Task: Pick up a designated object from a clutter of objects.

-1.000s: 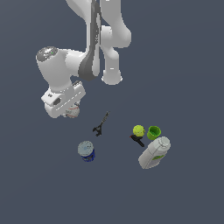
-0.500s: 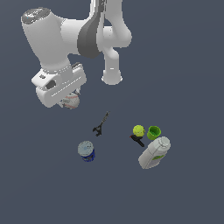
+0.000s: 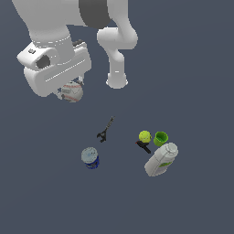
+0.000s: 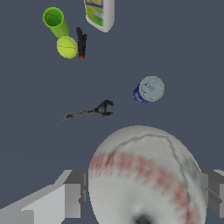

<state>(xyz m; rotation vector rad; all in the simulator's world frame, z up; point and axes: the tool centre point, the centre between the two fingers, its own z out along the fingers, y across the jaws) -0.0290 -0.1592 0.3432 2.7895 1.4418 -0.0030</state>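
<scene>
We see the baseball [image 4: 146,177] filling the near part of the wrist view, held between the fingers [image 4: 72,194] of our gripper [image 4: 144,197]. Beyond it lie the wrench [image 4: 89,111] and the blue can [image 4: 148,90]. Further off sit the yellow-green ball [image 4: 67,47], green cup [image 4: 55,21], small black tool [image 4: 81,43] and white bottle [image 4: 99,13]

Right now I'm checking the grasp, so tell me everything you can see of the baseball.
The baseball is a round, off-white, leathery-looking ball with faint red stitching curving across it. It sits between the fingers of the gripper, partly hidden under it in the exterior view, well apart from the other objects. No surface contact shows.
</scene>
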